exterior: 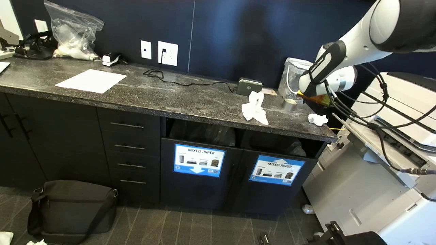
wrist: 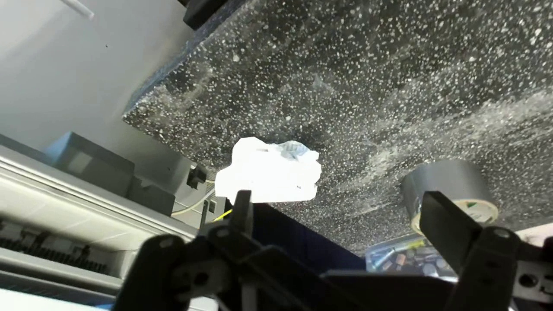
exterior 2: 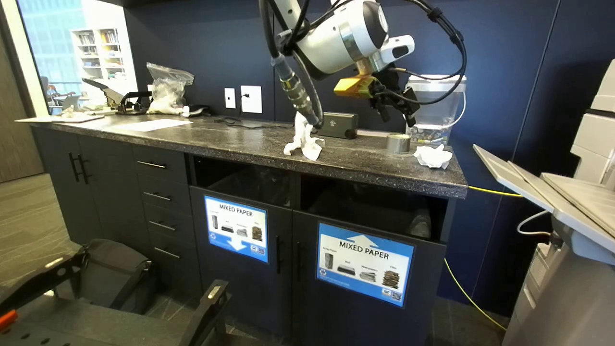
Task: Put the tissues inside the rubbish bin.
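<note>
The tissues are crumpled white wads on the dark speckled counter. A taller wad (exterior: 254, 109) (exterior 2: 303, 142) stands near the front edge; a smaller wad (exterior: 317, 119) (exterior 2: 432, 156) (wrist: 268, 172) lies by the counter's end corner. What looks like the rubbish bin (exterior: 295, 73) (exterior 2: 432, 115), a see-through tapered bucket with a white rim, stands against the wall with small things at its bottom. My gripper (exterior 2: 398, 115) (wrist: 339, 196) hangs above the counter, in front of the bin, jaws wide apart with nothing between them. In the wrist view the left fingertip overlaps the smaller wad's edge.
A grey tape roll (exterior: 289, 104) (wrist: 445, 181) sits between bin and smaller wad. A dark box (exterior: 249, 87) (exterior 2: 338, 125) stands behind the taller wad. Beyond the counter's end is a large printer (exterior: 361, 163) with a protruding tray (exterior 2: 528, 178). A flat paper sheet (exterior: 92, 81) lies farther along.
</note>
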You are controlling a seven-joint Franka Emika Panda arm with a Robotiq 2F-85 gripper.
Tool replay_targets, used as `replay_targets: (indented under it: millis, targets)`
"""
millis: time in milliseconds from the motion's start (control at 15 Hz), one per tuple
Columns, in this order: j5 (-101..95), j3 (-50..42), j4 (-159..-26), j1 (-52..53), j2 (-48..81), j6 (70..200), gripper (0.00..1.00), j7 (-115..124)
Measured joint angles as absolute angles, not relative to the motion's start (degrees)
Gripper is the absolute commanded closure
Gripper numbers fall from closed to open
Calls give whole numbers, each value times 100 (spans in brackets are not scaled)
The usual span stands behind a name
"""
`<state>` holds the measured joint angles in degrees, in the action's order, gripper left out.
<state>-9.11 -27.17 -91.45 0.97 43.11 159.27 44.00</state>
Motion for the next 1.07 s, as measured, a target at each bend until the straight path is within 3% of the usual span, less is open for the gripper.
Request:
replay_targets:
  millis: [333, 733, 1067]
  targets:
    - [-581, -2963, -8496, 82, 4768, 15805, 0, 5448]
    - [-407, -3032, -7490, -172, 5399, 14650, 0, 7059]
    - [-169, -2632, -6635, -705, 5726, 13896, 0, 8036]
